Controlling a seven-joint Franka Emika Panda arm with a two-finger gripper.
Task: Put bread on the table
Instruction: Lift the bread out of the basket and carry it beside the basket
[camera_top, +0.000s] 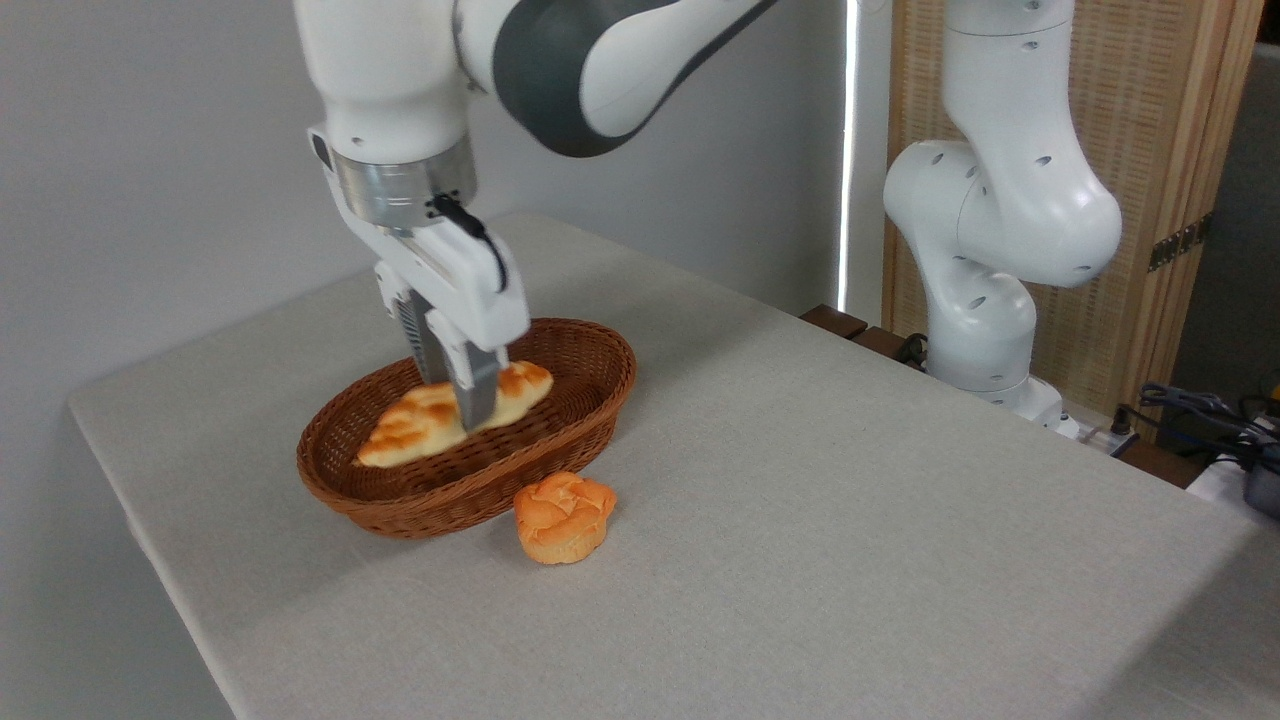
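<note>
golden-orange bread (420, 428), brown basket (590, 385), grey-beige table (850, 520)

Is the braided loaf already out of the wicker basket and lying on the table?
No, the braided loaf is held up over the wicker basket, with the gripper around its middle.

A plain pale grey wall (150, 170) fills the background from 9 to 12 o'clock. At 1 o'clock, 1 narrow vertical strip of bright daylight (849, 150) separates it from a woven rattan screen (1150, 120) in a light wooden frame. Dark cables (1200, 410) lie tangled at 3 o'clock. Soft, even light falls across the scene.
</note>
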